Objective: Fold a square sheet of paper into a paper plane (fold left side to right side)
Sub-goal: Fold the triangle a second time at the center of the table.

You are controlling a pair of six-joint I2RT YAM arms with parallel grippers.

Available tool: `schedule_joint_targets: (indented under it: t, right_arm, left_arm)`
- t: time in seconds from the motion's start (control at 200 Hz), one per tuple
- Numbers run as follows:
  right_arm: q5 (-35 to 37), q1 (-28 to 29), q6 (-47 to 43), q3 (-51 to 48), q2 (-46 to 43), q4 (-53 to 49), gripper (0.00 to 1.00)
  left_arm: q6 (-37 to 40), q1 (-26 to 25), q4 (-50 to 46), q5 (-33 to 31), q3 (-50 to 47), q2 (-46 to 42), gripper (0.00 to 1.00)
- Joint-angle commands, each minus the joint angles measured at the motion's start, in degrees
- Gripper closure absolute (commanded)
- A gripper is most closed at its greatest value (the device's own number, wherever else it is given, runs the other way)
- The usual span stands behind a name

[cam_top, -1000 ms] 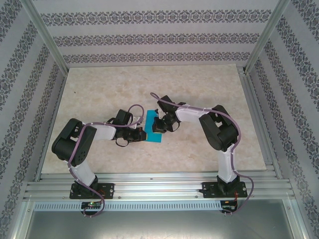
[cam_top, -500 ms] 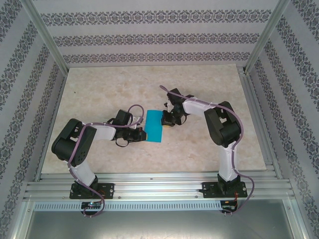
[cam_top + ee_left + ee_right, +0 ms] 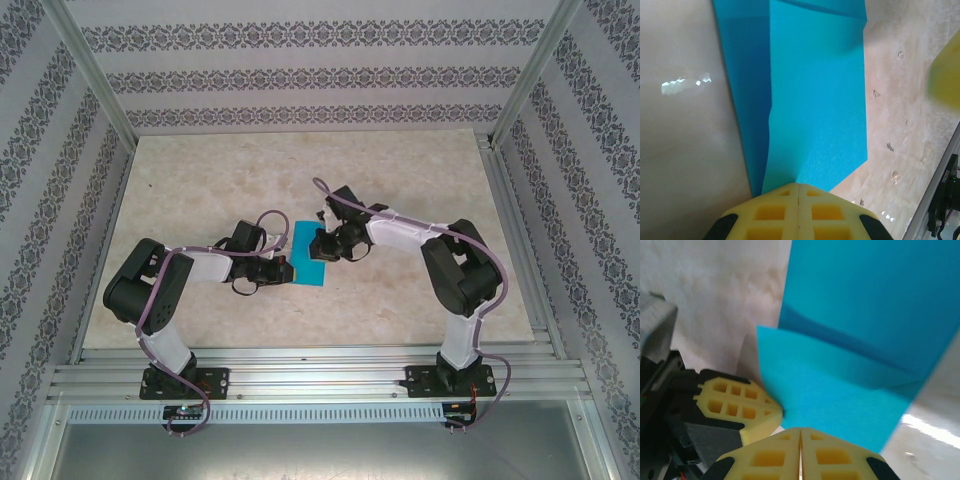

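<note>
My left tool (image 3: 287,270) is closed at the square sheet of paper (image 3: 309,262)'s left edge. My right tool (image 3: 322,246), also closed, has swung back onto the right edge.

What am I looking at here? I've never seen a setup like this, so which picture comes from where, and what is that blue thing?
These are two robot arms bolted at a table's near edge. The wide picture comes from a fixed camera above and behind them. Each close-up comes from a camera on one wrist, with that arm's yellow fingers at the bottom. On the pale table lies the square sheet of paper, teal and partly folded. The left gripper and the right gripper are both shut, only the left apparently pinching the paper's edge.
</note>
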Motion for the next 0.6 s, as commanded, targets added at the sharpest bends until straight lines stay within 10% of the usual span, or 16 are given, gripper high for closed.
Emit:
schedule_joint_targets:
  t: [0.0,0.595]
  right_arm:
    - [-4.2,1.8,3.8,-0.6,3.5,6.1,0.91]
    - [-5.7,3.8,3.4,3.3,8.2,5.8,0.91]
  left_arm:
    - [1.2,-1.6,-5.8,-5.9,-3.0,3.2,1.00]
    - [1.2,-1.6,-5.6,-5.9,-2.9,3.3,1.00]
